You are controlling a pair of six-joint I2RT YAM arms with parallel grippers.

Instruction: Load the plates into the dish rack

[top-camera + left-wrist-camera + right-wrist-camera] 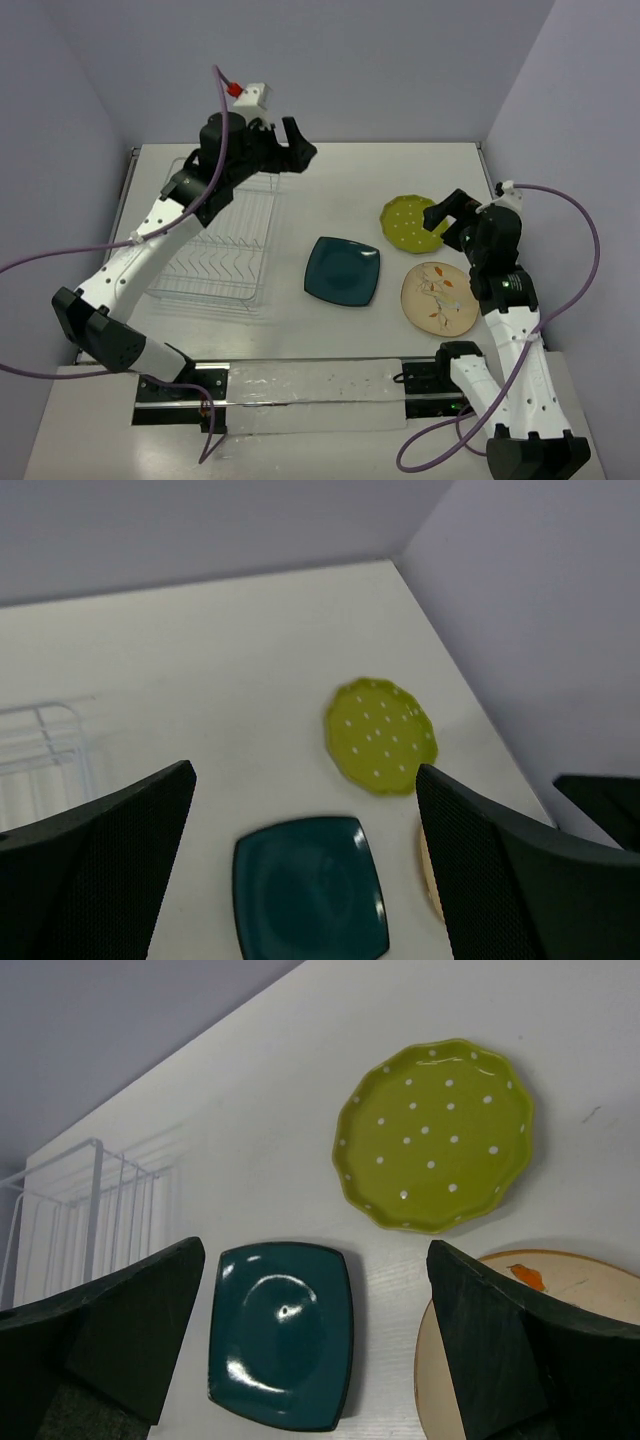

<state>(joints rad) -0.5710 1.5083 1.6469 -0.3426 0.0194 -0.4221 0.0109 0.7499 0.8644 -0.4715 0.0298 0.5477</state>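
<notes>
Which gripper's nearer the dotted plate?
Right. The right gripper is at the right edge of the dotted plate; the left gripper is far off, above the far end of the dish rack.

Bright, even, diffuse light from overhead. Bench (pixel 400 180) near white, shadows soft and faint. Top view sharp. Left wrist view slightly soft; left pincer (pixel 305 773) dark, out of focus near lens. Right wrist view crisper; small white glare spots on teal plate (pixel 280 1335). Rack (pixel 220 250) wires pale, low contrast against bench.
</notes>
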